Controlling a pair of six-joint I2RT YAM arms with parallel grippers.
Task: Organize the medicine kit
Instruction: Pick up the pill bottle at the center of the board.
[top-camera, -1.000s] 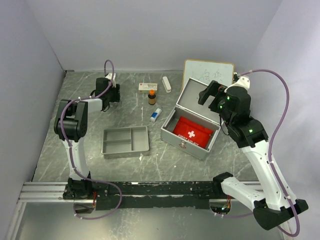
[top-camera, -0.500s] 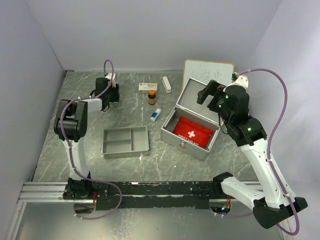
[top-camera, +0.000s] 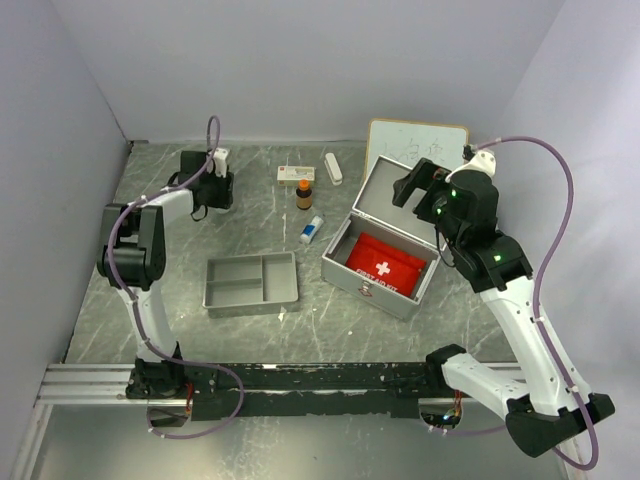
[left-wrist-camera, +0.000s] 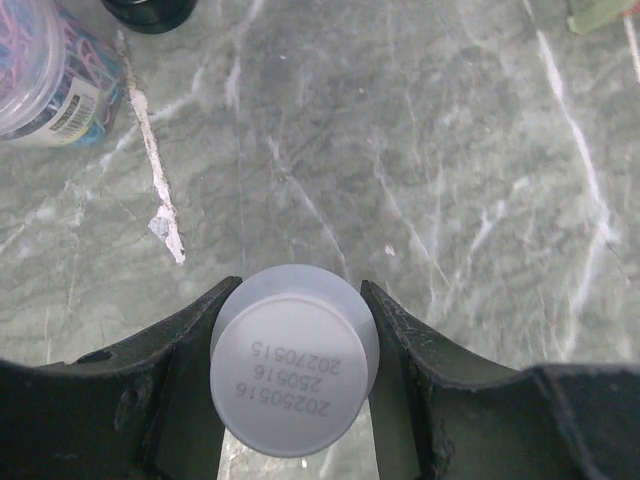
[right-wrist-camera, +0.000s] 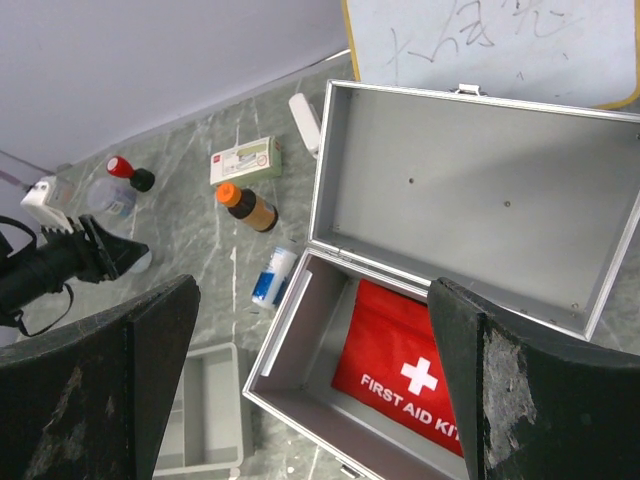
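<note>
- left pincer (left-wrist-camera: 298, 300), at the far left of the desk (left-wrist-camera: 450, 150): its two fingers press on either side of a small white bottle (left-wrist-camera: 290, 375), gripping it. the end with the printed date faces the camera. i cannot tell whether the bottle is off the desk.
- the step in hand looks like shifting this bottle a short way at the far left of the desk. move it with care, so it clears the clear jar of coloured bits (left-wrist-camera: 45, 60) standing near it.
- the grip sits on a smooth round side, so hold the squeeze steady and travel slowly; a jerk could let the bottle twist out.
- grey tray (top-camera: 250, 300), brown bottle (top-camera: 304, 195) and blue-and-white tube (top-camera: 313, 230) lie on the way to the kit: if the bottle goes there later, pass above them, not between.
- medicine kit (top-camera: 372, 280), right of centre: lid up, red pouch (top-camera: 385, 262) lying inside. if the bottle goes in later, lower it beside the pouch rather than on top of it.
- right pincer (right-wrist-camera: 315, 290): fingers spread wide with nothing between them, hovering over the open kit. it may need to make room for the left arm.
</note>
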